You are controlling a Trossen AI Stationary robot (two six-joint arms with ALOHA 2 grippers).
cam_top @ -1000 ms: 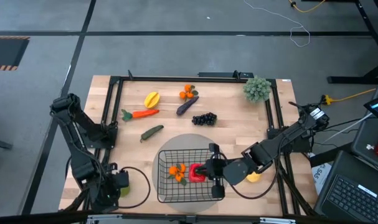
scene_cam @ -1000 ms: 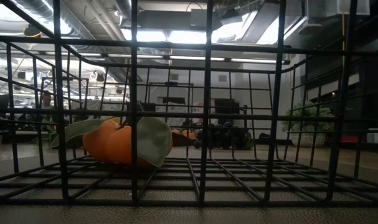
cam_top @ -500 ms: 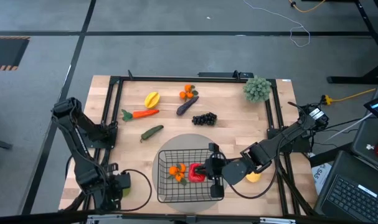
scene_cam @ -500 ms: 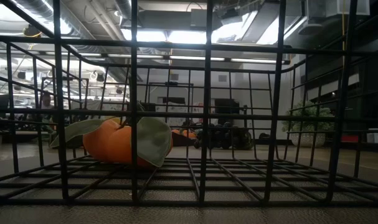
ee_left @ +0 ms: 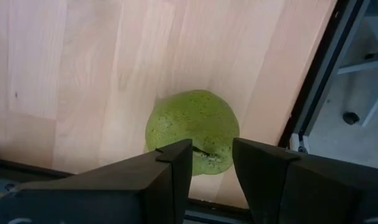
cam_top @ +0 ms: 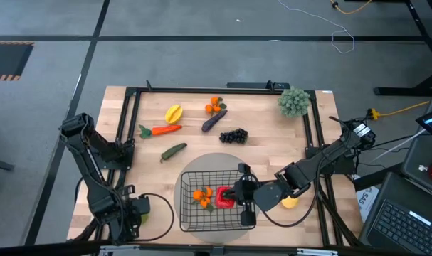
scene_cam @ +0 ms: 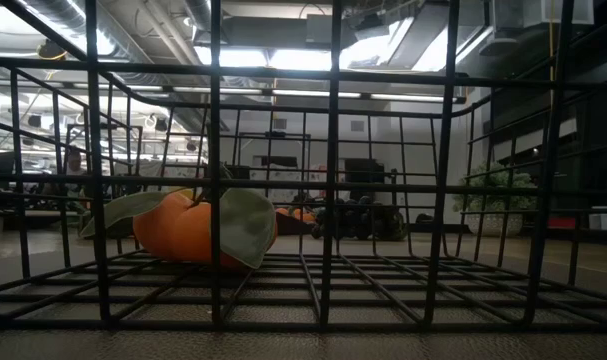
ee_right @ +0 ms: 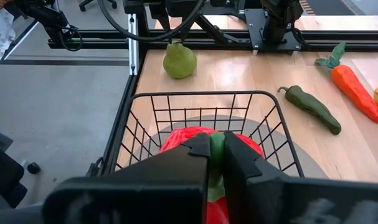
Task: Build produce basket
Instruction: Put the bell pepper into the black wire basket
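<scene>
— Right gripper (cam_top: 237, 195) first: where was it, and what did it have?

— Over the basket (cam_top: 189, 217), at the side nearest its own arm. Its fingers (ee_right: 195, 163) were clamped on the green stem of the red pepper (cam_top: 225, 198), which hung above the basket directly under them.

— Anything in the basket?

— A cluster of oranges with green leaves, below the pepper on the side away from the gripper, lying on the wire floor. The basket itself stood on a grey round mat (cam_top: 217, 160).

— And the left gripper (ee_left: 212, 163)?

— Moving down at the table's near left corner, well apart from the right one. Its fingers were parted, with a green pear (ee_left: 192, 131) on the wood just ahead of them, not gripped.

— The rest of the produce?

— All outside the basket, farther up the table from the right gripper: black grapes (cam_top: 233, 135) nearest, then the eggplant (cam_top: 214, 119) and a second cluster of oranges touching it, a starfruit (cam_top: 173, 114), the carrot (cam_top: 161, 130) and a green pepper (cam_top: 174, 151). A lemon (cam_top: 290, 203) lay under the right arm, just behind the gripper. A bushy ball (cam_top: 293, 102) sat at the far right corner.

— Any writing or labels?

— None I could read on any of it.
</scene>
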